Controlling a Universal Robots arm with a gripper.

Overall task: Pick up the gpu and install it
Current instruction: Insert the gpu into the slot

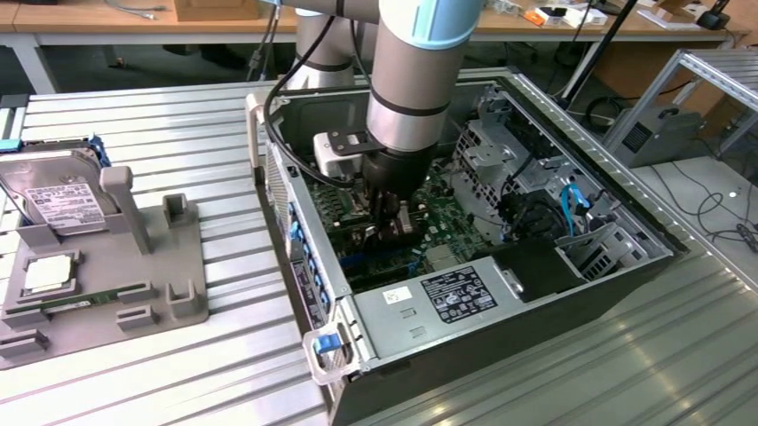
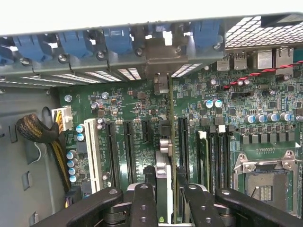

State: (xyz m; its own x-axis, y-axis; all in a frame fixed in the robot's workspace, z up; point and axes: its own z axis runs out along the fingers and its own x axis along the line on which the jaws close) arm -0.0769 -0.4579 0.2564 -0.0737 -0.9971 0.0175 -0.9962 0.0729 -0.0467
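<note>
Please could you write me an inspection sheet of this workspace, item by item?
Surface: slatted metal table, carrying an open computer case.
Job's things: gpu stands edge-on above the motherboard slots, bracket end at the case's rear wall; seating cannot be told.
Clutter: grey fixture with a hard drive, at the exterior view's left.
Grippers: fingers closed on the gpu's two faces.
Cables: blue cable and braided bundle inside the case.
Surroundings: workbenches behind; loose cables on floor.

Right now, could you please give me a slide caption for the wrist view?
Hand grips the gpu edge-on among the slots of the green motherboard, bracket by the blue latches.
</note>
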